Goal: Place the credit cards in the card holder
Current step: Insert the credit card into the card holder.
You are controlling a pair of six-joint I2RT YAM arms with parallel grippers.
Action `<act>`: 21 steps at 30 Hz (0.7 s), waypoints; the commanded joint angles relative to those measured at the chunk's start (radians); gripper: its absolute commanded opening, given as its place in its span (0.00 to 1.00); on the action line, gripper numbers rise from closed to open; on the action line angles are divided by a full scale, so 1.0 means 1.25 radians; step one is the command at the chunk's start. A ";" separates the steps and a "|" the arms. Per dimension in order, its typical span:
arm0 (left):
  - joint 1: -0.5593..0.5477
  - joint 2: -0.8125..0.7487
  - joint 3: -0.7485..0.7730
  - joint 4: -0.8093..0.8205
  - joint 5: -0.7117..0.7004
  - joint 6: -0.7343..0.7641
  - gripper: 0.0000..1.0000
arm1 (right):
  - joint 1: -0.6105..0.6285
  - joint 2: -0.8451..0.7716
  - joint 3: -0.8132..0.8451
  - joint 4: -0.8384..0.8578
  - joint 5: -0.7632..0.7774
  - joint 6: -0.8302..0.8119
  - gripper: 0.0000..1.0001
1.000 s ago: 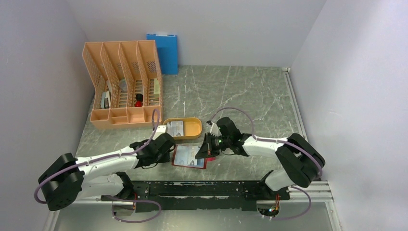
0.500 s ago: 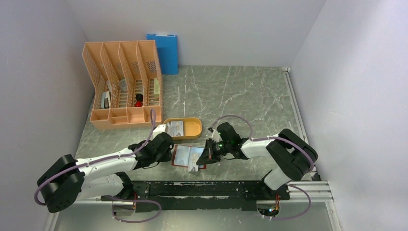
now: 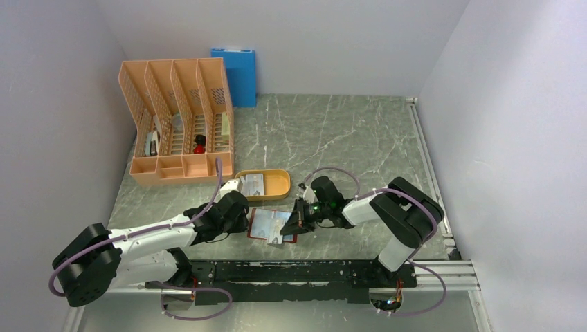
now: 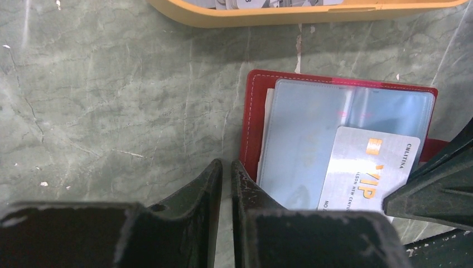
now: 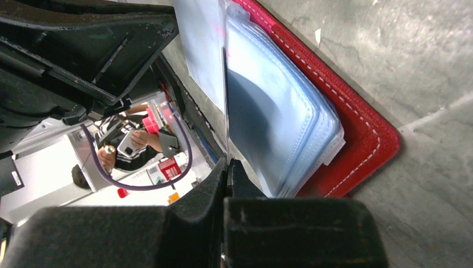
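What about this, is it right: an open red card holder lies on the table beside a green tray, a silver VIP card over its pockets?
The tray is orange, not green; the left wrist view shows it. The rest stands: the open red card holder lies on the table beside it, a silver VIP card over its pockets.

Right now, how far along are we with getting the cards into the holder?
Done: the card holder lies open. In hand: the right gripper pinches a silver card over its blue pockets, not yet clearly seated; the left gripper sits at its left edge. Left: more cards wait in the orange tray.
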 commanded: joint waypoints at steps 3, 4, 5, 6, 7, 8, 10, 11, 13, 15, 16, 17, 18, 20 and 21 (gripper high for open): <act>0.003 0.008 -0.026 -0.024 0.036 0.004 0.17 | -0.012 0.023 -0.007 0.068 -0.012 0.024 0.00; 0.003 0.008 -0.026 -0.024 0.038 0.004 0.17 | -0.015 0.023 -0.007 0.072 -0.012 0.025 0.00; 0.003 0.008 -0.026 -0.024 0.038 0.003 0.17 | -0.017 0.026 -0.006 0.073 -0.012 0.025 0.00; 0.003 0.008 -0.027 -0.024 0.038 0.003 0.17 | -0.018 0.027 -0.005 0.076 -0.012 0.026 0.00; 0.003 0.008 -0.028 -0.023 0.039 0.004 0.16 | -0.020 0.028 -0.004 0.080 -0.012 0.027 0.00; 0.003 0.007 -0.029 -0.023 0.040 0.004 0.16 | -0.021 0.030 -0.002 0.081 -0.010 0.028 0.00; 0.002 0.008 -0.030 -0.021 0.041 0.004 0.16 | -0.022 0.032 0.002 0.081 -0.007 0.025 0.00; 0.003 0.009 -0.032 -0.020 0.042 0.004 0.16 | -0.023 0.033 0.004 0.079 -0.006 0.022 0.00; 0.003 0.011 -0.030 -0.020 0.044 0.004 0.16 | -0.024 0.036 0.008 0.076 -0.003 0.017 0.00; 0.003 0.012 -0.029 -0.020 0.044 0.005 0.15 | -0.025 0.036 0.010 0.075 -0.001 0.014 0.00; 0.003 0.013 -0.029 -0.020 0.044 0.005 0.15 | -0.026 0.036 0.012 0.069 0.002 0.009 0.00; 0.003 0.012 -0.030 -0.021 0.044 0.005 0.15 | -0.026 0.036 0.014 0.064 0.004 0.004 0.00; 0.002 0.012 -0.031 -0.020 0.045 0.004 0.15 | -0.026 0.037 0.015 0.061 0.006 0.000 0.00; 0.003 0.012 -0.031 -0.020 0.045 0.004 0.15 | -0.029 0.040 0.018 0.054 0.006 -0.008 0.00; 0.002 0.010 -0.032 -0.020 0.045 0.004 0.15 | -0.031 0.042 0.017 0.054 0.006 -0.009 0.00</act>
